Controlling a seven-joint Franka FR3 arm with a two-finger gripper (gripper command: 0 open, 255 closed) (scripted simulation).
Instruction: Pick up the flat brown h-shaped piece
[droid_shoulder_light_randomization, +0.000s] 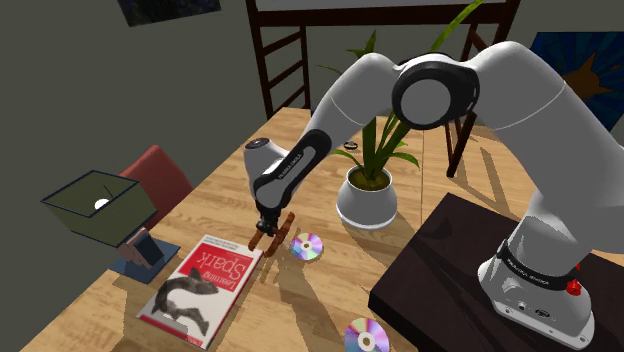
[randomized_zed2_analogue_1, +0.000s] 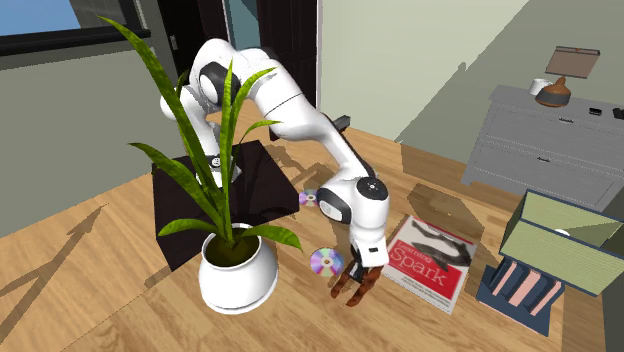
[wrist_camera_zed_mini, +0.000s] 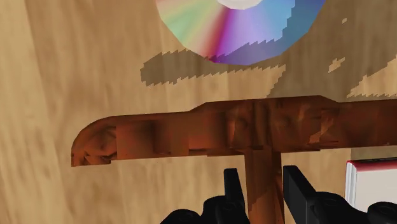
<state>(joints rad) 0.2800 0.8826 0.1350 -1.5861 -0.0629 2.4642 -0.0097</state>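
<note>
A: How many discs do you count?
B: Two. One disc (droid_shoulder_light_randomization: 306, 246), then a second disc (droid_shoulder_light_randomization: 365, 337).
A: Books?
B: One book (droid_shoulder_light_randomization: 200, 288).
A: Plants?
B: One potted plant (droid_shoulder_light_randomization: 366, 190).
A: And brown pieces?
B: A single brown h-shaped piece (wrist_camera_zed_mini: 191, 133).
A: Anything else?
B: One red chair (droid_shoulder_light_randomization: 160, 178), one lamp with an open green shade (droid_shoulder_light_randomization: 95, 205).

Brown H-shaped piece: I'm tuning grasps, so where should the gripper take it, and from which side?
Take the narrow crossbar of the brown H-shaped piece, coming straight down: the gripper now holds it there, above the table, and the crossbar looks slimmest.
</note>
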